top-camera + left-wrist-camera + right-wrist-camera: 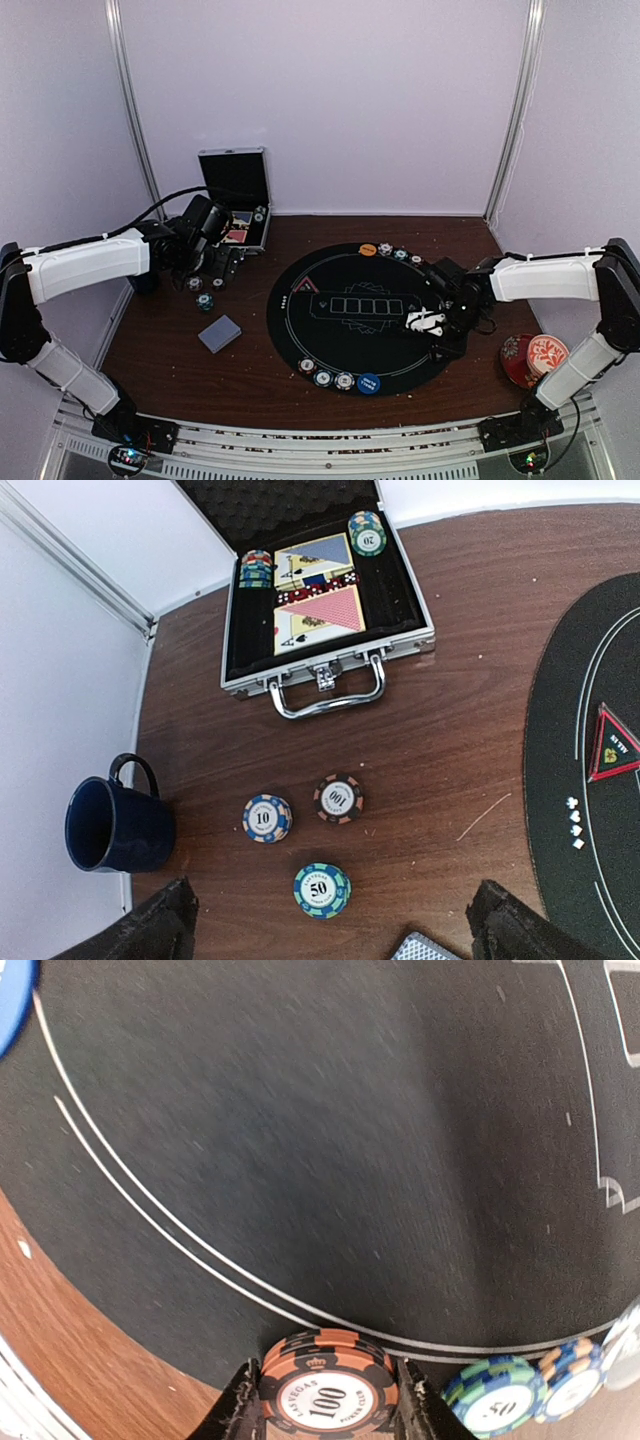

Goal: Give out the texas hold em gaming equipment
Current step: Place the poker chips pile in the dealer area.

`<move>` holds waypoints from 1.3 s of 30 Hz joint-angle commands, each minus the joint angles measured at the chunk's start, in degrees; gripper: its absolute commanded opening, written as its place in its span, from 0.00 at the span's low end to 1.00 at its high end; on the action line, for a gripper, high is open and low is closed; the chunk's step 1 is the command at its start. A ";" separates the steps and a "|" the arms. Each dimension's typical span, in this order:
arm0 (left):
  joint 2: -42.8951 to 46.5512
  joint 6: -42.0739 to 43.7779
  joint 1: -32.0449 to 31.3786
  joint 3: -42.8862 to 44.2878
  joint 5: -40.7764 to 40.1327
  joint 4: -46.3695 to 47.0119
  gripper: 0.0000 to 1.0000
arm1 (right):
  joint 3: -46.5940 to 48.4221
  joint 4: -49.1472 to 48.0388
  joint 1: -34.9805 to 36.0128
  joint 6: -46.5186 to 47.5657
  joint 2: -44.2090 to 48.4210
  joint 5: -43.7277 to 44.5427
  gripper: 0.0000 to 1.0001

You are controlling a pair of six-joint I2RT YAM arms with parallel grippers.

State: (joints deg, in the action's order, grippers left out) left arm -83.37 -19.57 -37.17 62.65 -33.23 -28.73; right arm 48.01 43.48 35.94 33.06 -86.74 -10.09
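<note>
orange-black 100 chip (325, 1392) pinched in the right hand (325, 1405), at the black mat's (330, 340) 3 o'clock side; left hand (335, 938) spread wide above a teal 50 chip (322, 890) on the table (470, 680), 9 o'clock of the mat

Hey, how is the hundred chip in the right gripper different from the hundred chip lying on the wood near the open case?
The gripped 100 chip is pinched by the right gripper; the loose 100 chip lies untouched. The gripped 100 chip sits at the edge of the black mat; the loose 100 chip rests on the wood table. Both are orange and black, marked 100.
</note>
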 commanded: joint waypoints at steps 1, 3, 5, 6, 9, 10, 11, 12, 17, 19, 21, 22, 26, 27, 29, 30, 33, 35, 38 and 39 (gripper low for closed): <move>-0.55 0.24 0.27 0.19 0.69 1.46 0.98 | -1.69 -1.88 -1.88 -0.19 1.98 1.90 0.24; -0.61 0.24 0.29 0.19 0.74 1.48 0.98 | -2.47 -2.20 -2.51 0.06 2.23 1.87 0.24; -0.73 0.24 0.25 0.19 0.90 1.48 0.98 | -3.03 -2.82 -3.07 0.08 2.19 2.44 0.24; -0.80 0.24 0.32 0.19 0.96 1.43 0.98 | -3.28 -3.12 -3.34 0.05 2.05 2.53 0.24; -0.99 0.28 0.27 0.19 1.07 1.40 0.98 | -3.59 -3.70 -4.06 -0.09 2.01 3.00 0.24; -1.07 0.32 0.27 0.19 1.11 1.35 0.98 | -3.59 -3.79 -4.20 -0.10 2.06 3.05 0.24; -1.15 0.32 0.26 0.19 1.15 1.39 0.98 | -3.69 -3.83 -4.36 -0.10 2.17 3.05 0.24; -1.17 0.32 0.25 0.19 1.21 1.40 0.98 | -3.66 -3.77 -4.50 -0.10 2.29 2.98 0.24; -1.43 0.40 0.27 0.28 1.29 1.40 0.98 | -3.65 -3.76 -4.74 0.23 2.79 2.40 0.25; -1.44 0.41 0.25 0.28 1.29 1.38 0.98 | -3.71 -3.82 -4.74 0.44 2.93 2.29 0.29; -1.50 0.46 0.26 0.28 1.27 1.40 0.98 | -3.64 -3.60 -4.74 0.64 3.11 2.03 0.34; -1.48 0.42 0.30 0.28 1.31 1.40 0.98 | -3.59 -3.44 -4.74 0.68 3.14 1.92 0.36; -1.69 0.41 0.29 0.28 1.33 1.40 0.98 | -3.05 -3.02 -4.74 0.78 3.65 1.87 0.44; -1.70 0.41 0.26 0.28 1.39 1.37 0.98 | -2.86 -2.78 -4.74 0.71 3.86 1.97 0.46; -1.70 0.41 0.32 0.36 1.46 1.31 0.98 | -2.59 -2.65 -4.74 0.61 4.38 1.98 0.49; -1.70 0.41 0.26 0.36 1.49 1.31 0.98 | -2.65 -2.62 -4.74 0.66 4.65 2.00 0.50; -1.79 0.41 0.31 0.38 1.51 1.31 0.98 | -2.53 -2.51 -4.75 0.64 4.82 2.45 0.54; -1.92 0.41 0.28 0.36 1.59 1.31 0.98 | -2.44 -2.49 -4.74 0.48 4.95 2.90 0.57; -2.17 0.41 0.26 0.43 1.59 1.24 0.98 | -1.06 -1.79 -4.75 0.19 5.54 3.11 0.60; -2.37 0.37 0.30 0.52 1.61 1.08 0.98 | -0.22 -1.18 -4.74 0.09 5.73 2.76 0.61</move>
State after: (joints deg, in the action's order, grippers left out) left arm -84.88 -19.57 -37.17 62.65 -32.12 -28.73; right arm 44.88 40.75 31.46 33.23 -82.76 -8.32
